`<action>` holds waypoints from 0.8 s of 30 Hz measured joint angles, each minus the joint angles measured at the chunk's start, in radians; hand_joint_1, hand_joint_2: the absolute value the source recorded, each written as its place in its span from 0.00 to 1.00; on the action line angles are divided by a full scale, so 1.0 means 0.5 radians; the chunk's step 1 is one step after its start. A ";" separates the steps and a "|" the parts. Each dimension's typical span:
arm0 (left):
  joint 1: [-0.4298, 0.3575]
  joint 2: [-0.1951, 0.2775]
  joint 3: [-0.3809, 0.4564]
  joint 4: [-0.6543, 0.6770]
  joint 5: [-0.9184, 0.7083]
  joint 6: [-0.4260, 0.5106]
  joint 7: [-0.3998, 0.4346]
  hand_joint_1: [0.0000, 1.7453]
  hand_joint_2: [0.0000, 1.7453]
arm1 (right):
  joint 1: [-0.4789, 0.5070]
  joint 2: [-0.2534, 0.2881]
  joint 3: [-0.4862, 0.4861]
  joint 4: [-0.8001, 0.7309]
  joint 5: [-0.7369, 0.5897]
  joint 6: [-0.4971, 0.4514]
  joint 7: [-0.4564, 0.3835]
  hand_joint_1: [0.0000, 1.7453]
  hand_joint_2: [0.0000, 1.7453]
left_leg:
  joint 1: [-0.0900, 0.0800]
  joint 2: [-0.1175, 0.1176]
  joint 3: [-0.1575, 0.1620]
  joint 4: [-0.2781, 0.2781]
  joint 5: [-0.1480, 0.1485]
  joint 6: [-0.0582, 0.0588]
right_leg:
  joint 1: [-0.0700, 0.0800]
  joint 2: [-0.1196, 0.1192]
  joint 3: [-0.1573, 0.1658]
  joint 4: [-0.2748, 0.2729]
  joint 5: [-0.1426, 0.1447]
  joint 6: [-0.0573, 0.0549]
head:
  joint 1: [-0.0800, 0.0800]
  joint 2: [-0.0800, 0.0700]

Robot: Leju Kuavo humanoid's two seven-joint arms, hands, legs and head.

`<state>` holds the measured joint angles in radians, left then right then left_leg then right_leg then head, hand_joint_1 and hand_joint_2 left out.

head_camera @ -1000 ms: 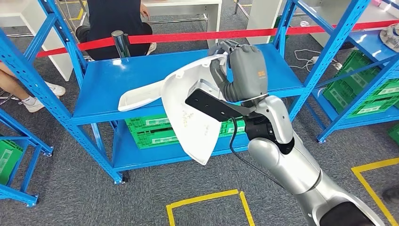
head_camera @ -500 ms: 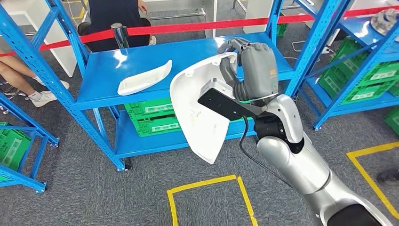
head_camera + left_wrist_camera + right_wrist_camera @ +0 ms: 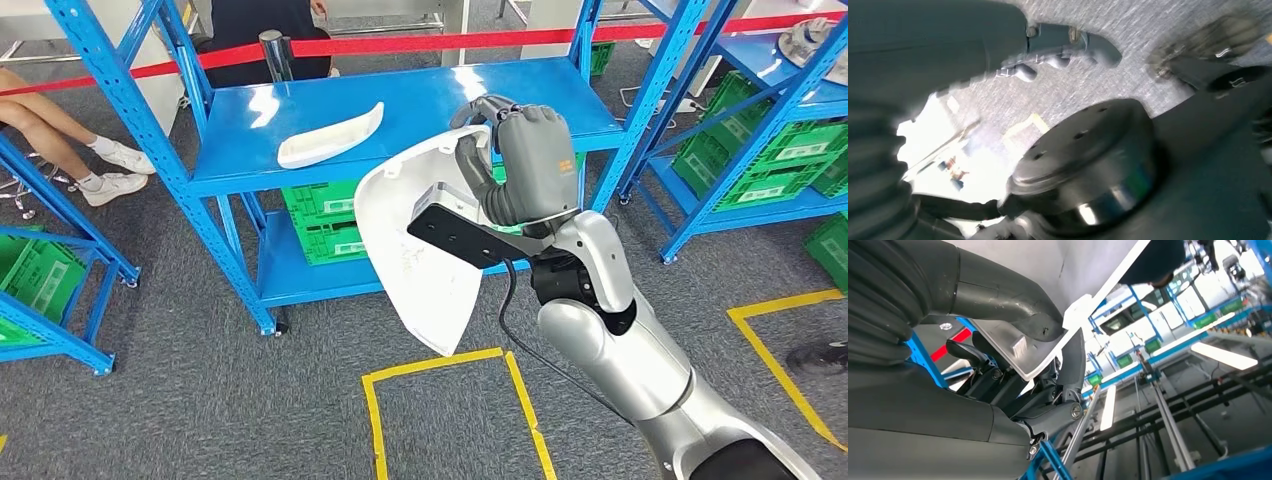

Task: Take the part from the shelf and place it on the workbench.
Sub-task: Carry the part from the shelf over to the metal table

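My right hand (image 3: 525,160) grips a large white curved part (image 3: 420,250) by its upper edge and holds it in the air in front of the blue shelf (image 3: 440,100). In the right wrist view the thumb (image 3: 998,295) presses on the part (image 3: 1088,270) and the dark fingers (image 3: 998,380) clamp its rim from the other side. A second, narrower white part (image 3: 330,135) lies on the shelf's top board. My left hand (image 3: 1063,50) hangs blurred over the floor, its fingers loose and holding nothing.
Red tape (image 3: 450,42) runs behind the shelf, beside a metal post (image 3: 272,50). A person in black (image 3: 255,25) sits behind it, and another person's legs (image 3: 60,110) show at the left. Green crates (image 3: 325,235) fill the lower shelf. Blue racks stand left (image 3: 60,240) and right (image 3: 700,130). Yellow tape (image 3: 440,365) marks the floor.
The whole picture has shifted, so the camera has moved. The held white part is still in front of the shelf but no longer overlaps the narrow part. My right hand keeps its hold.
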<state>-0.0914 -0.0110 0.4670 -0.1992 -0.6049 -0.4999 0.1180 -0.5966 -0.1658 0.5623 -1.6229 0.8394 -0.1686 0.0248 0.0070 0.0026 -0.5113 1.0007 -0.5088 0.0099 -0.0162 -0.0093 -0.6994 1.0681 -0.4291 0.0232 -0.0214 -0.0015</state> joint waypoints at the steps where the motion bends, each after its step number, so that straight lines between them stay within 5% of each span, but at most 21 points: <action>1: 0.000 0.001 0.002 0.001 0.000 0.000 0.001 0.00 1.00 | 0.000 0.000 0.000 0.002 -0.002 0.004 -0.005 1.00 1.00 | 0.000 0.004 -0.029 0.002 0.027 0.011 | -0.001 0.003 -0.033 0.108 -0.111 0.006 | 0.002 0.000; 3: 0.000 0.001 0.006 0.001 0.002 0.000 0.002 0.00 1.00 | 0.000 0.000 0.000 0.005 -0.004 0.014 -0.013 1.00 1.00 | -0.004 0.006 -0.100 0.006 0.084 0.019 | 0.000 0.005 -0.087 0.373 -0.278 0.013 | 0.003 0.000; 5: 0.001 -0.003 0.006 0.001 0.003 0.000 0.003 0.00 1.00 | -0.001 0.000 0.001 0.009 -0.007 0.030 -0.019 1.00 1.00 | -0.008 0.006 -0.178 0.014 0.139 0.018 | 0.002 0.006 -0.060 0.501 -0.262 0.009 | 0.003 0.000; 7: 0.003 -0.006 0.008 0.001 0.003 0.000 0.003 0.00 1.00 | -0.006 0.000 0.001 0.010 -0.014 0.045 -0.023 1.00 1.00 | -0.009 0.006 -0.246 0.028 0.184 0.009 | 0.006 0.006 0.100 0.363 -0.160 -0.005 | 0.003 0.000; 9: 0.003 -0.007 0.009 0.001 0.003 0.000 0.004 0.00 1.00 | -0.018 0.001 0.001 0.010 -0.021 0.051 -0.026 1.00 1.00 | -0.013 0.003 -0.292 0.042 0.223 -0.007 | 0.017 0.007 0.324 0.062 -0.184 -0.025 | 0.002 0.000; 11: 0.004 -0.008 0.010 0.001 0.004 0.000 0.004 0.00 1.00 | -0.028 0.001 0.000 0.009 -0.025 0.051 -0.029 1.00 1.00 | -0.013 0.002 -0.307 0.040 0.263 -0.032 | 0.030 0.008 0.427 -0.115 -0.244 -0.044 | 0.003 0.000; 13: 0.008 -0.007 0.012 0.002 0.003 0.000 0.005 0.00 1.00 | -0.029 0.001 0.000 0.009 -0.027 0.052 -0.028 1.00 1.00 | -0.009 0.000 -0.313 0.029 0.291 -0.058 | 0.029 0.004 0.402 -0.131 -0.215 -0.068 | 0.006 0.000; 14: 0.011 -0.006 0.016 0.002 0.003 0.000 0.006 0.00 1.00 | -0.028 0.002 0.000 0.009 -0.027 0.054 -0.027 1.00 1.00 | -0.006 -0.002 -0.329 0.048 0.259 -0.068 | 0.025 0.001 0.381 -0.134 -0.191 -0.086 | 0.004 0.000; 17: 0.015 -0.006 0.024 0.004 0.003 0.000 0.010 0.00 1.00 | -0.025 0.004 0.001 0.009 -0.028 0.057 -0.022 1.00 1.00 | 0.001 -0.005 -0.411 0.319 -0.024 -0.092 | 0.019 -0.003 0.298 -0.139 -0.110 -0.116 | -0.003 0.000; 19: 0.015 -0.007 0.025 0.004 0.003 0.000 0.010 0.00 1.00 | -0.018 0.004 0.001 0.009 -0.028 0.061 -0.021 1.00 1.00 | 0.003 -0.005 -0.438 0.555 -0.125 -0.104 | 0.021 -0.003 0.236 -0.132 -0.060 -0.114 | -0.003 0.000; 21: 0.015 -0.008 0.026 0.004 0.003 0.000 0.010 0.00 1.00 | -0.009 0.004 0.000 0.009 -0.028 0.068 -0.021 1.00 1.00 | 0.003 -0.005 -0.368 0.592 -0.050 -0.105 | 0.022 -0.004 0.168 -0.122 -0.012 -0.106 | -0.003 0.000; 22: 0.015 -0.008 0.026 0.004 0.003 0.000 0.010 0.00 1.00 | -0.006 0.004 0.000 0.008 -0.028 0.073 -0.022 1.00 1.00 | 0.003 -0.005 -0.287 0.514 0.003 -0.102 | 0.021 -0.004 0.136 -0.116 0.010 -0.101 | -0.004 0.000; 24: 0.011 -0.008 0.027 0.002 0.005 0.000 0.008 0.00 1.00 | -0.003 0.004 -0.003 0.003 -0.029 0.080 -0.025 1.00 1.00 | -0.001 -0.008 -0.071 0.223 -0.006 -0.087 | 0.023 -0.006 0.089 -0.105 0.049 -0.085 | -0.003 0.000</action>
<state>-0.0857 -0.0149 0.4807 -0.1980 -0.6026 -0.4997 0.1221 -0.5980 -0.1637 0.5607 -1.6214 0.8251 -0.1286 0.0121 0.0066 -0.0014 -0.5469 1.1123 -0.5118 -0.0335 -0.0048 -0.0121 -0.6551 1.0157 -0.4046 -0.0193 -0.0230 -0.0015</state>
